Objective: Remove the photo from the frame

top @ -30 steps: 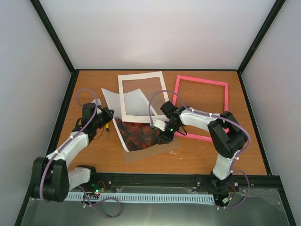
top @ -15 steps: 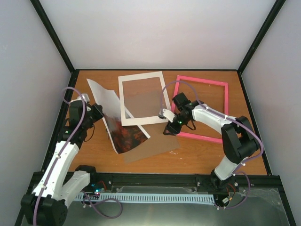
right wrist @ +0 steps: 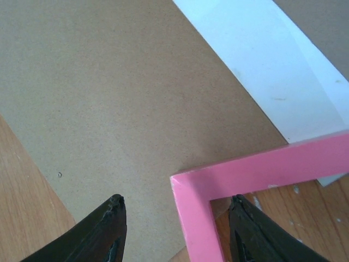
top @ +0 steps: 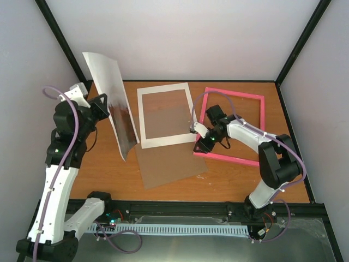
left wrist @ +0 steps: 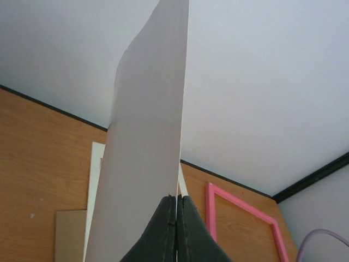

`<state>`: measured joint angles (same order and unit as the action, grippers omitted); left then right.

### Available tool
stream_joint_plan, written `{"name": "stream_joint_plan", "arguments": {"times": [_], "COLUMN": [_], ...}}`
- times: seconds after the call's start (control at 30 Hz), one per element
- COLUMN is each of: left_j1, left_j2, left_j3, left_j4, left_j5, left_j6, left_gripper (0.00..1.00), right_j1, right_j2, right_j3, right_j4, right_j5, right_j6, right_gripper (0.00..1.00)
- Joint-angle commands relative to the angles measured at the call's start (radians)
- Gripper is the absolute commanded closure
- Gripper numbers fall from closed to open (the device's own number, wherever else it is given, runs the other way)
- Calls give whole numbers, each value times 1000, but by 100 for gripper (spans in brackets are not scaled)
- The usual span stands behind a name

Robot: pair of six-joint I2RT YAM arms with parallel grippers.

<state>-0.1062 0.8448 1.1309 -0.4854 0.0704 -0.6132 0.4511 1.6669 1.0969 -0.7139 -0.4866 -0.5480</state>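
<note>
My left gripper (top: 101, 105) is shut on the edge of the photo (top: 115, 103) and holds it upright in the air above the table's left side. The photo's pale back faces the left wrist camera (left wrist: 144, 142), with the fingers (left wrist: 163, 229) pinched on its long side edge. The pink frame (top: 234, 94) lies flat at the right, empty. My right gripper (top: 200, 143) is open just above the frame's near-left corner (right wrist: 199, 218). One finger is over the board and the other inside the frame opening.
A white mat border (top: 163, 141) lies mid-table, overlapping a brown backing board (top: 169, 164) in front of it. Both show in the right wrist view, the board (right wrist: 109, 98) under the frame corner and the mat (right wrist: 262, 82) beyond. Walls stand close on three sides.
My left arm has lifted the photo off the table, up and to the left, until it stands upright. My right gripper has moved a little back and to the right, near the frame's corner.
</note>
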Motion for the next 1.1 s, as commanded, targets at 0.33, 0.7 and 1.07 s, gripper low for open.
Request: {"name": "stream_joint_plan", "arguments": {"times": [0.33, 0.7, 1.07], "left_j1": [-91, -291, -288], "left_j2": [314, 690, 494], "left_j3": [69, 614, 228], "left_j4": [356, 405, 509], "left_j5": [338, 529, 380], "left_j6": [-166, -237, -294], "left_gripper": [99, 99, 99], "right_j1": [-433, -603, -627], "right_j2": [-328, -611, -685], "right_j3": [59, -123, -197], "right_j4": [-56, 233, 294], "right_j5": [-154, 32, 49], "right_j6": [162, 385, 344], "right_gripper": [50, 43, 43]}}
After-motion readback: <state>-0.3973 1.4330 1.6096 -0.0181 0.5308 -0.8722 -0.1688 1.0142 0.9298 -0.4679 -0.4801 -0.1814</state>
